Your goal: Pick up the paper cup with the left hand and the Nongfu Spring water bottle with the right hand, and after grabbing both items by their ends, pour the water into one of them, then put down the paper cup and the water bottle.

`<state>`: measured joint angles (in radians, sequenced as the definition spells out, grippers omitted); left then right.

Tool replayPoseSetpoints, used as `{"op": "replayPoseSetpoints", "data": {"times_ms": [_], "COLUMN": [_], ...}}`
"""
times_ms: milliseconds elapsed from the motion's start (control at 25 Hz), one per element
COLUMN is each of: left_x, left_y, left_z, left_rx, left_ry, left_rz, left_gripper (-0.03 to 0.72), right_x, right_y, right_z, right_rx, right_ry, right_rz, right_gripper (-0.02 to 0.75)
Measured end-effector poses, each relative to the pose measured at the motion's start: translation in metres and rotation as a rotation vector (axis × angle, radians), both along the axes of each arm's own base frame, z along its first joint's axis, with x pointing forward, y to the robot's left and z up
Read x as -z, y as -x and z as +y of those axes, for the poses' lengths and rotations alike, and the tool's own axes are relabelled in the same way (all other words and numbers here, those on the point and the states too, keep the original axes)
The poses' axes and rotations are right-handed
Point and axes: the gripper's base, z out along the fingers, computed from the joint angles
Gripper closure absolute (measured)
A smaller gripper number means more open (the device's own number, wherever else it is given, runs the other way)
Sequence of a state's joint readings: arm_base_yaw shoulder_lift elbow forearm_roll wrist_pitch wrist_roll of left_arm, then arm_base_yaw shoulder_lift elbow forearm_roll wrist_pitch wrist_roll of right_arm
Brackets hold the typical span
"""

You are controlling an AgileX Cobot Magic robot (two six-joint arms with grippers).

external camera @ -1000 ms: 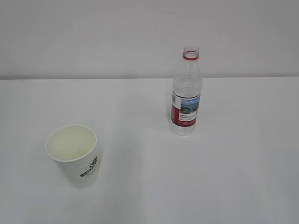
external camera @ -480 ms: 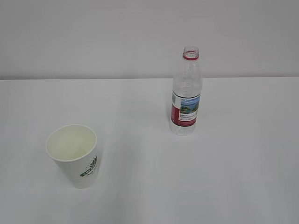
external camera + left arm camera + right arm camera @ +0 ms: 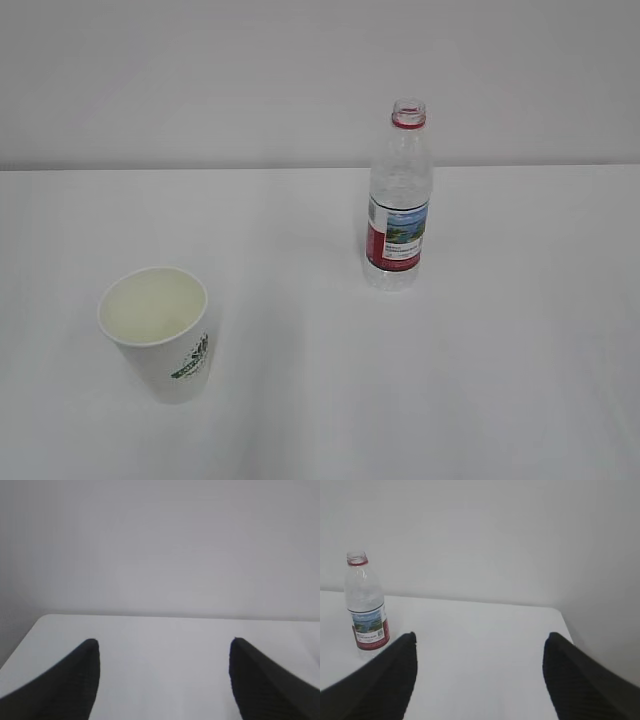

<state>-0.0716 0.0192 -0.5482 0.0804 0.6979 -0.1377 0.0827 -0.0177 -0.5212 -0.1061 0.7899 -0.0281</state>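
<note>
On the white surface (image 3: 480, 380): one paper cup (image 3: 160, 335), one Nongfu Spring water bottle (image 3: 398, 200). Nothing else on it in the exterior view.

Paper cup: front left, upright, mouth up, cream inside visible, green logo on its right-facing side. Can't tell if there's any liquid in it.

Bottle: back right of centre, upright, uncapped, red neck ring, label facing the camera. Sits near the far edge of the surface, where it meets the plain wall (image 3: 200, 80). Contents not readable; the plastic is clear all the way down.

Cup and bottle are well apart, bare surface between them and on all sides of each. Wide open room to the right of the bottle and in front of it.

Neither arm shows in the exterior view.

Left hand (image 3: 162, 647): jaws spread wide, holding nothing, only bare surface and wall between the fingers. Left wrist view shows the surface's rounded far-left corner; no cup in it, just a sliver of the bottle at the right edge.

Right hand (image 3: 479, 642): jaws spread wide, empty. In the right wrist view the bottle (image 3: 366, 605) stands just beyond and left of the left finger (image 3: 390, 675), not between the jaws, not touching. The surface's far-right corner is visible ahead, with clear room up to it.
</note>
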Motion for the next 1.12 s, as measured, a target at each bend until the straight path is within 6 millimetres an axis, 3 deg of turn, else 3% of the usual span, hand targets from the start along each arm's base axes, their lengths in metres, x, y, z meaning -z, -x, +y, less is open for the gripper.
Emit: {"op": "replayPoseSetpoints", "data": {"times_ms": [280,520,840,1120], "left_x": [-0.007,-0.016,0.002,0.001], "left_y": [-0.020,-0.034,-0.064,-0.076], "left_z": [-0.002,-0.004,-0.004,-0.006], "left_rx": [0.007,0.018,0.002,0.016], "left_ry": [-0.010,-0.010,-0.124,-0.143], "left_rz": [0.004,-0.089,-0.051,-0.087], "left_gripper": [0.103,0.115,0.118,0.118], "right_x": [-0.005,-0.017,-0.021,-0.019], "right_y": [-0.013,-0.025,-0.038,-0.061], "right_z": [0.001,0.004,0.006,0.008], "right_rx": [-0.006,-0.024,-0.036,-0.041], "right_ry": [0.015,0.014,0.022,0.058], "right_rz": [0.011,-0.137,-0.214,-0.200], "right_gripper": [0.150,0.150,0.150,0.150]}}
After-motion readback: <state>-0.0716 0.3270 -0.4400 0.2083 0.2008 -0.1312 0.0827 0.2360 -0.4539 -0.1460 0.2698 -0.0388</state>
